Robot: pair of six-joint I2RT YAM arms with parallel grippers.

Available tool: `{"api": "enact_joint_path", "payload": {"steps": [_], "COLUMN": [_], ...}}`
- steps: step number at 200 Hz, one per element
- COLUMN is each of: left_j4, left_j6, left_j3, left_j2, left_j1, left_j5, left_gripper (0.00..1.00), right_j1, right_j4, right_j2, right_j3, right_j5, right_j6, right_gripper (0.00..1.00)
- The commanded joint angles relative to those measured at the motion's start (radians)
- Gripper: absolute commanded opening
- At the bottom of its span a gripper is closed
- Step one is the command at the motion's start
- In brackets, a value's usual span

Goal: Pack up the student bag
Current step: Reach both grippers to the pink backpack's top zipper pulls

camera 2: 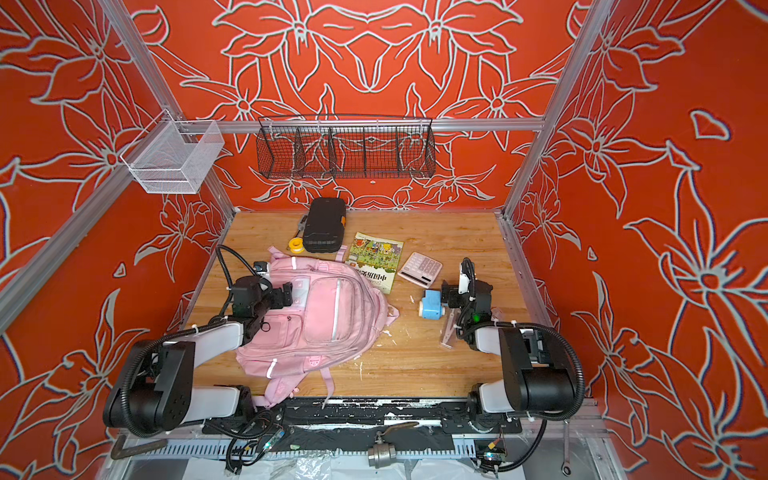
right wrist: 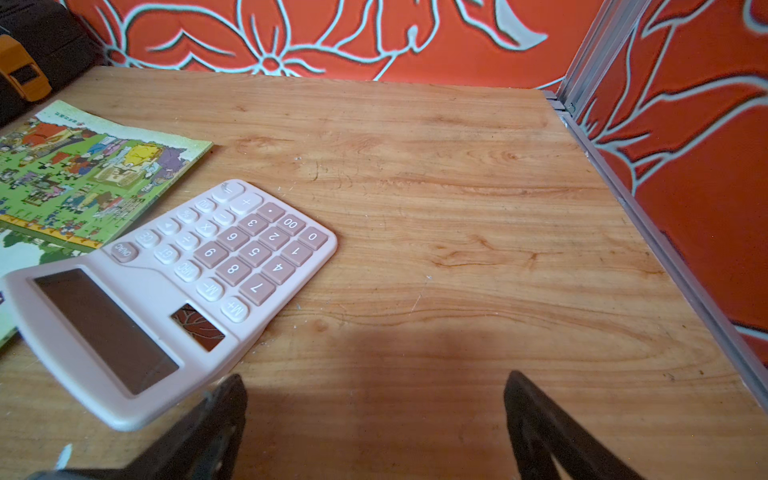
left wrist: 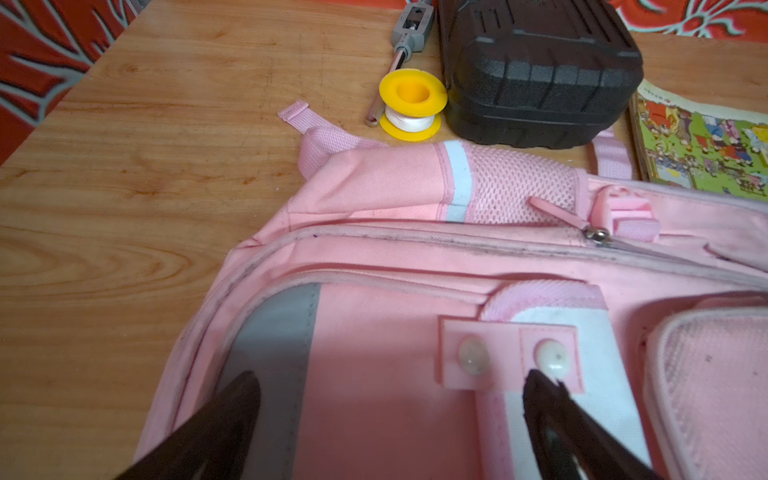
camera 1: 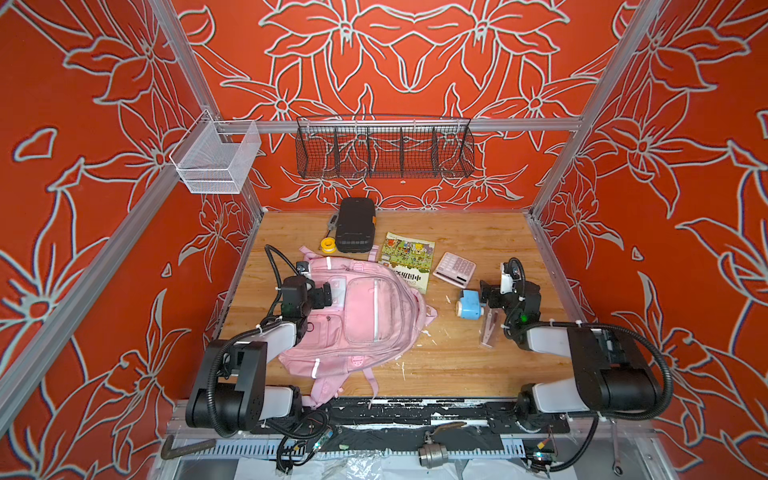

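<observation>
Bimanual tabletop scene, seen in both top views and both wrist views. The student bag (camera 1: 365,320), a pale pink backpack, lies flat with its front pockets facing up on the left-centre part of the wooden table (camera 1: 457,365). One end lies just beside a black hard case (camera 1: 355,226), and its straps trail over the near table edge.

The left gripper (left wrist: 390,386) hangs over the bag's front panel with its jaws spread wide and nothing between them. One fingertip stands over a grey reflective strip (left wrist: 274,332), the other beside a snap-fastened tab (left wrist: 507,357). Whether the tips touch the fabric cannot be told. A metal zip pull (left wrist: 598,235) lies farther along the closed zip.

The right gripper (right wrist: 374,382) is likewise fully open and holds nothing. It stands over bare wood, just beside the display end of a pale pink calculator (right wrist: 174,282).

A blue pencil sharpener (camera 1: 468,304) sits close to the right gripper, and a clear plastic piece (camera 1: 490,328) lies near the right arm. An illustrated book (camera 1: 409,257) lies between bag and calculator. A yellow spool of white tape (left wrist: 411,104) and a grey metal hand tool (left wrist: 409,29) lie beside the case.
</observation>
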Motion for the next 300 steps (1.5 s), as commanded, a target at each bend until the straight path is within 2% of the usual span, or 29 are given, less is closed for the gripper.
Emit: {"api": "enact_joint_path", "payload": {"steps": [1, 18, 26, 39, 56, 67, 84, 101, 130, 163, 201, 216, 263, 286, 300], "left_j4": [-0.055, -0.294, -0.452, -0.691, -0.935, -1.054, -1.149, -1.157, -1.176, -1.244, -1.271, -1.292, -1.379, -1.414, -1.402], "left_j6": [-0.008, -0.069, -0.135, -0.257, -0.501, -0.673, -0.91, -1.102, -1.321, -1.39, -1.415, -1.421, -1.357, -1.344, -1.341], "left_j3": [0.042, 0.172, 0.258, 0.383, 0.492, 0.524, 0.532, 0.515, 0.537, 0.658, 0.788, 0.847, 1.08, 1.131, 1.134], "left_j2": [-0.029, -0.098, -0.128, -0.16, -0.19, -0.207, -0.227, -0.231, -0.149, 0.029, 0.184, 0.255, 0.5, 0.571, 0.602], "left_j1": [0.005, 0.005, 0.005, 0.004, -0.011, -0.033, -0.076, -0.128, -0.2, -0.21, -0.211, -0.203, -0.153, -0.127, -0.104], "left_j5": [-0.04, -0.141, -0.172, -0.112, -0.029, -0.015, -0.005, 0.015, 0.027, 0.051, 0.014, -0.009, 0.014, -0.015, 0.004], "left_gripper": [0.97, 0.97, 0.97, 0.99, 0.97, 0.95, 0.9, 0.9, 0.9, 0.9, 0.9, 0.89, 0.88, 0.86, 0.86], "right_j1": [0.0, 0.014, 0.028, 0.048, 0.1, 0.147, 0.217, 0.271, 0.353, 0.436, 0.471, 0.475, 0.496, 0.504, 0.509], "right_j4": [-0.041, -0.309, -0.448, -0.591, -0.729, -0.799, -0.929, -1.028, -1.122, -1.204, -1.244, -1.263, -1.284, -1.281, -1.284], "right_j2": [-0.077, -0.206, -0.243, -0.251, -0.19, -0.119, 0.007, 0.141, 0.343, 0.495, 0.586, 0.608, 0.639, 0.649, 0.656], "right_j3": [0.014, 0.11, 0.183, 0.295, 0.43, 0.515, 0.671, 0.815, 0.996, 1.131, 1.172, 1.182, 1.178, 1.171, 1.175], "right_j5": [-0.038, -0.14, -0.161, -0.224, -0.283, -0.301, -0.33, -0.395, -0.467, -0.527, -0.552, -0.583, -0.599, -0.607, -0.613], "right_j6": [-0.01, -0.064, -0.037, 0.043, 0.119, 0.129, 0.141, 0.162, 0.171, 0.142, 0.148, 0.15, 0.16, 0.167, 0.168], "right_gripper": [0.97, 0.93, 0.92, 0.89, 0.84, 0.82, 0.79, 0.76, 0.73, 0.72, 0.69, 0.66, 0.56, 0.51, 0.48]}}
